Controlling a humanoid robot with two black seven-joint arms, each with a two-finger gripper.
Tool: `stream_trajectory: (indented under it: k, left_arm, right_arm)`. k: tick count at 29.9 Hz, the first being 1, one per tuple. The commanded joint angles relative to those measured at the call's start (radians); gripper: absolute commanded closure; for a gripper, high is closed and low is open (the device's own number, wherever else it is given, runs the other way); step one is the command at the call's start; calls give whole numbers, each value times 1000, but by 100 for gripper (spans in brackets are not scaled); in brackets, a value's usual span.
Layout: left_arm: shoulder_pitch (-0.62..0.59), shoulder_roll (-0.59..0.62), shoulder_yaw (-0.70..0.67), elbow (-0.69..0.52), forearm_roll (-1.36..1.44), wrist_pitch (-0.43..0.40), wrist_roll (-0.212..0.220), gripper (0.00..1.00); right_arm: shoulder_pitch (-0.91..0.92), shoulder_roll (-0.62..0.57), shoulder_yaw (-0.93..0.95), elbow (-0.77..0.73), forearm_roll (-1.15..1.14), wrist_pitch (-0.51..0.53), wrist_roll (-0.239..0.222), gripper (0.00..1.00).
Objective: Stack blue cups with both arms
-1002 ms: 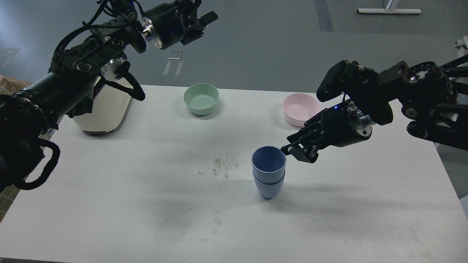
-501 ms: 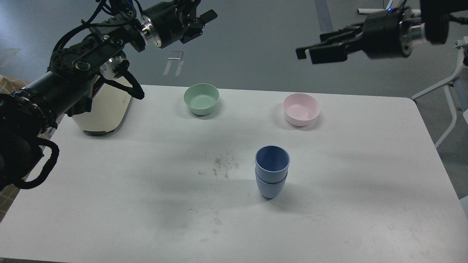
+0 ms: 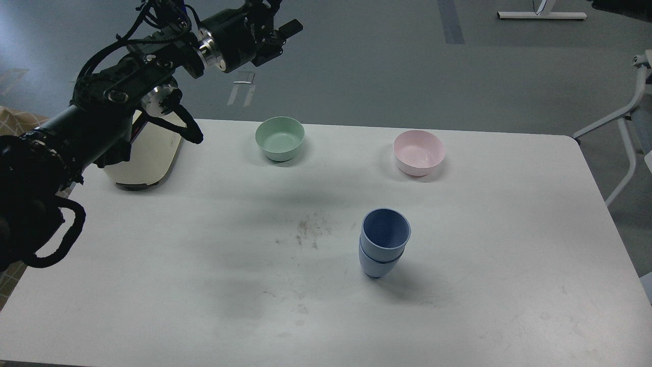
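Note:
The two blue cups stand nested on the white table [image 3: 204, 285], right of centre. The upper cup [image 3: 385, 232] sits inside the lower cup [image 3: 373, 264], and the stack leans a little to the right. Nothing touches it. My left arm reaches in from the left and is raised high over the table's back left. Its gripper [image 3: 283, 35] is far from the cups, empty, with its fingers apart. My right arm and gripper are almost out of view.
A mint-green bowl [image 3: 280, 137] and a pink bowl [image 3: 418, 152] stand at the back of the table. A cream appliance [image 3: 145, 158] sits at the back left under my left arm. A dirty smudge [image 3: 310, 230] lies left of the cups. A white frame [image 3: 629, 112] stands off the right edge.
My right arm let go of the cups, rose up and back, and has almost left the view. The stacked cups now lean slightly to the right. My left arm has barely moved.

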Motion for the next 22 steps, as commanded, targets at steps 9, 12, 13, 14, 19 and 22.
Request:
stream_trajectory:
  k: [9, 12, 13, 14, 19, 22]
  left_arm:
    - [111, -147, -124, 161, -169, 0, 0, 3]
    - [163, -156, -219, 163, -201, 0, 0, 3]
    - [171, -158, -236, 163, -203, 0, 0, 3]
    - [188, -163, -265, 163, -203, 0, 0, 3]
    - [218, -181, -313, 164, -204, 0, 0, 3]
    - [217, -183, -314, 166, -204, 0, 0, 2]
  right_arm:
    - [-347, 323, 512, -233, 238, -140, 11, 0]
    - [-406, 397, 638, -273, 238, -124, 22, 0]
    - [-419, 406, 655, -275, 238, -121, 28, 0]
    - [-439, 425, 680, -275, 240, -115, 38, 0]
    - [-476, 445, 735, -273, 247, -71, 45, 0]
    - [-476, 445, 767, -272, 249, -61, 45, 0]
